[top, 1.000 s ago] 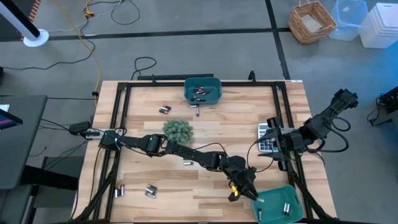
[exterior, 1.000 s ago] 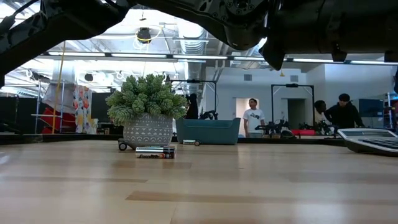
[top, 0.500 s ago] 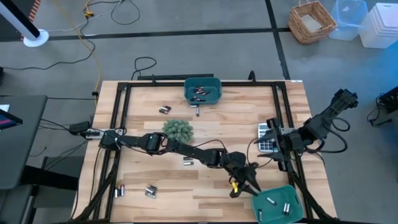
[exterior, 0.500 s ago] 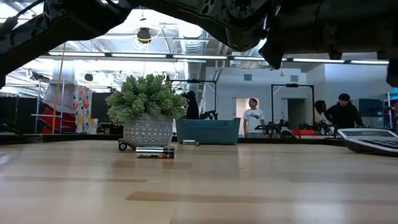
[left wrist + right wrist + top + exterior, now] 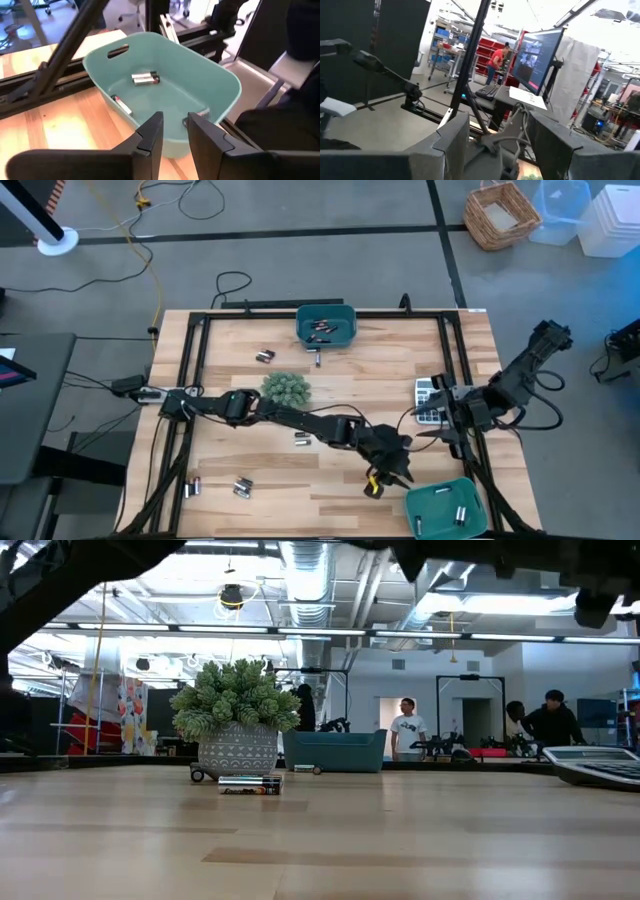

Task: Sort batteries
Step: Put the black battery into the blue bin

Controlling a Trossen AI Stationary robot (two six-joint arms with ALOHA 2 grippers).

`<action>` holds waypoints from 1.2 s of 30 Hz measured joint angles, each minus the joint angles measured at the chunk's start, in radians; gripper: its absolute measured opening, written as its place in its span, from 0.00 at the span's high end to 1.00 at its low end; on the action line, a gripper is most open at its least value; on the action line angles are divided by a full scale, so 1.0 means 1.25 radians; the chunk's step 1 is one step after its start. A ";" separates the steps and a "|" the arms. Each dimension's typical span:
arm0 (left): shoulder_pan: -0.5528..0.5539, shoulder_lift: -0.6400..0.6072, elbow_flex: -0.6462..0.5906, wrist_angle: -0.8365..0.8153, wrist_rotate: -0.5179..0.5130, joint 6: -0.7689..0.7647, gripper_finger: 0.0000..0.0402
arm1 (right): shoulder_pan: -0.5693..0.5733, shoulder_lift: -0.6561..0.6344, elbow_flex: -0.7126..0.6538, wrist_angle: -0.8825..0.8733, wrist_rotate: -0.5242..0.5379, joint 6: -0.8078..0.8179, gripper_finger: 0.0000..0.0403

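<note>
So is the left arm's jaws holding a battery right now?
No: in the left wrist view the left gripper has nothing between its jaws, hanging over the near teal bin.

Head count on the bench

Two teal bins: one (image 5: 327,324) at the far edge holding a small heap of batteries (image 5: 322,330) too tangled to count, one (image 5: 446,508) at the near right corner with four cells (image 5: 145,78) inside, by the left wrist view. Loose battery clusters on the wood: five, at (image 5: 264,356), (image 5: 318,359), (image 5: 301,439), (image 5: 193,486) and (image 5: 242,486). One potted plant (image 5: 287,389), one calculator (image 5: 429,402), two robot arms. Several people (image 5: 404,727) stand in the room behind.
</note>
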 joint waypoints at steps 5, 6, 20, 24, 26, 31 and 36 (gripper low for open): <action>-0.010 -0.022 0.000 -0.044 -0.039 0.025 0.90 | 0.003 0.000 0.000 0.001 0.000 0.003 0.47; -0.011 -0.027 0.000 -0.054 -0.047 0.025 0.92 | 0.003 0.000 0.000 0.001 0.000 0.005 0.47; -0.026 -0.279 -0.409 0.186 -0.278 0.005 1.00 | 0.003 0.012 0.000 0.005 0.000 0.021 0.47; -0.035 -0.427 -0.687 0.353 -0.391 -0.046 1.00 | 0.001 0.012 0.000 0.004 0.000 0.021 0.47; -0.047 -0.500 -0.815 0.424 -0.470 -0.063 1.00 | -0.002 0.012 0.000 0.005 0.000 0.021 0.47; -0.092 -0.669 -1.057 0.474 -0.660 -0.125 1.00 | -0.036 0.029 0.000 0.020 0.000 0.022 0.47; -0.149 -0.820 -1.217 0.469 -0.824 -0.196 1.00 | -0.116 0.101 0.000 0.067 -0.001 0.022 0.47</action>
